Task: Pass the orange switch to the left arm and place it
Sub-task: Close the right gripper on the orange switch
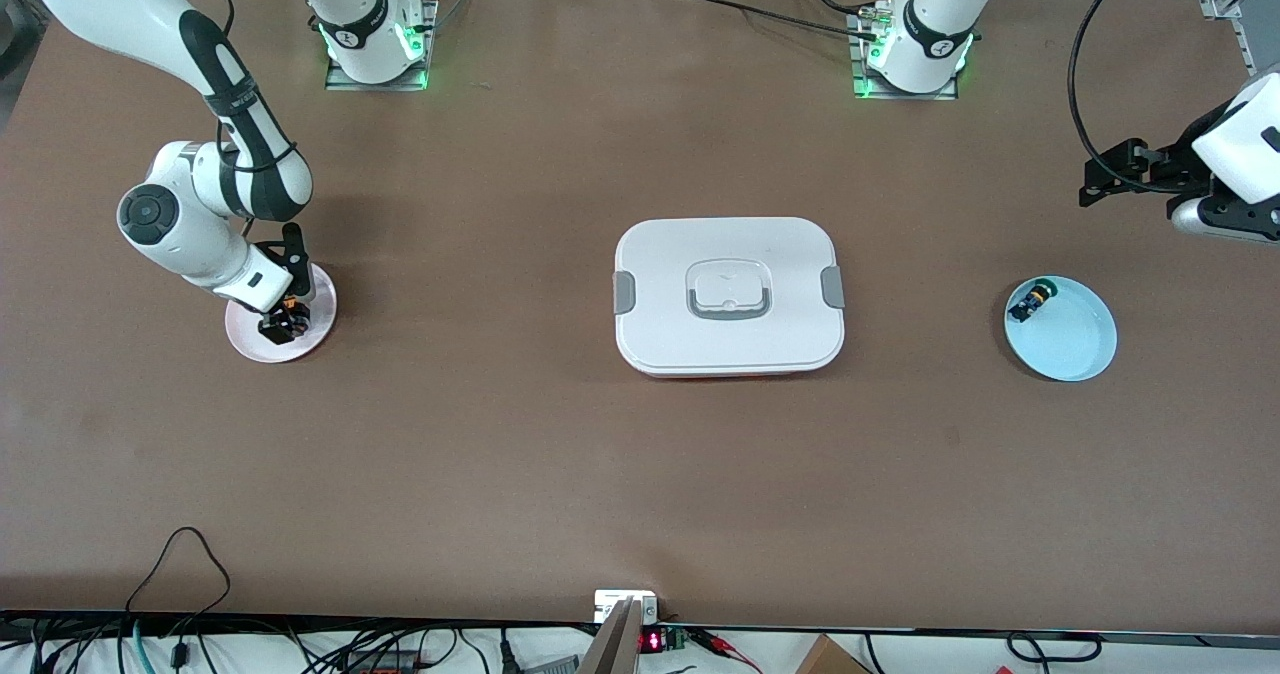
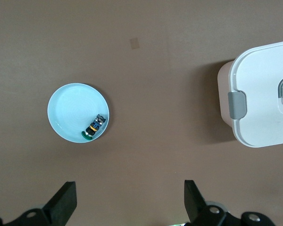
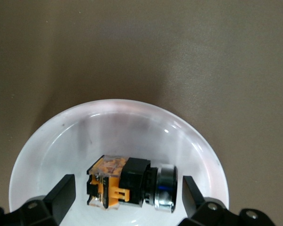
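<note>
The orange switch (image 3: 115,186) lies on its side on a pink plate (image 1: 318,299) near the right arm's end of the table; only a speck of the orange switch (image 1: 290,306) shows in the front view. My right gripper (image 1: 279,330) is down on this plate (image 3: 118,106). In its wrist view the right gripper (image 3: 127,194) stands open, one finger on each side of the switch and apart from it. The white box (image 1: 660,284) sits mid-table. My left gripper (image 1: 1235,219) hangs open and empty (image 2: 130,197), high over the left arm's end.
A light blue plate (image 1: 1075,339) near the left arm's end holds a small black switch with a green tip (image 1: 1032,301). Both the blue plate (image 2: 70,108) and that switch (image 2: 94,128) show under the left wrist, with the box (image 2: 259,94) beside them. Cables run along the table's front edge.
</note>
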You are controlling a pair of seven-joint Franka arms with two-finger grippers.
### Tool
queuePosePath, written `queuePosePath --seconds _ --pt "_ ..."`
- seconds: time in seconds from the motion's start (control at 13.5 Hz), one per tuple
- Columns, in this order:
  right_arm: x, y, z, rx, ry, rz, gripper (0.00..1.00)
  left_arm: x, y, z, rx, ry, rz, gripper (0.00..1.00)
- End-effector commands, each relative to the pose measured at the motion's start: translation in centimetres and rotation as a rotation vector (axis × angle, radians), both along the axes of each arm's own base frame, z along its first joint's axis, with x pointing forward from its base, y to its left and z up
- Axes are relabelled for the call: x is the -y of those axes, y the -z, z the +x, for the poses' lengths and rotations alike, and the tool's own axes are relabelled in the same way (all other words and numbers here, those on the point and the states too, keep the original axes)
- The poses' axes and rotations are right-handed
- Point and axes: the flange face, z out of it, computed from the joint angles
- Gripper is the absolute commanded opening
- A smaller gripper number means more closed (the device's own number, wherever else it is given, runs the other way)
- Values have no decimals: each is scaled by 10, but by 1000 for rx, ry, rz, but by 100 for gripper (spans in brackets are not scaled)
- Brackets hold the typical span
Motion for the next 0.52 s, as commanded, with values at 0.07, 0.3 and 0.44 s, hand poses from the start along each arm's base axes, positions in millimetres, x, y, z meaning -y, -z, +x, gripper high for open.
queuePosePath --seconds 0.07,0.3,0.44 --pt "0 5 -1 13 -6 8 100 1 -4 -2 5 6 6 100" --pt "-2 5 -1 14 -5 12 100 1 -4 -2 4 6 6 100" --pt "-2 5 -1 14 -5 12 98 1 -3 -2 4 6 6 100"
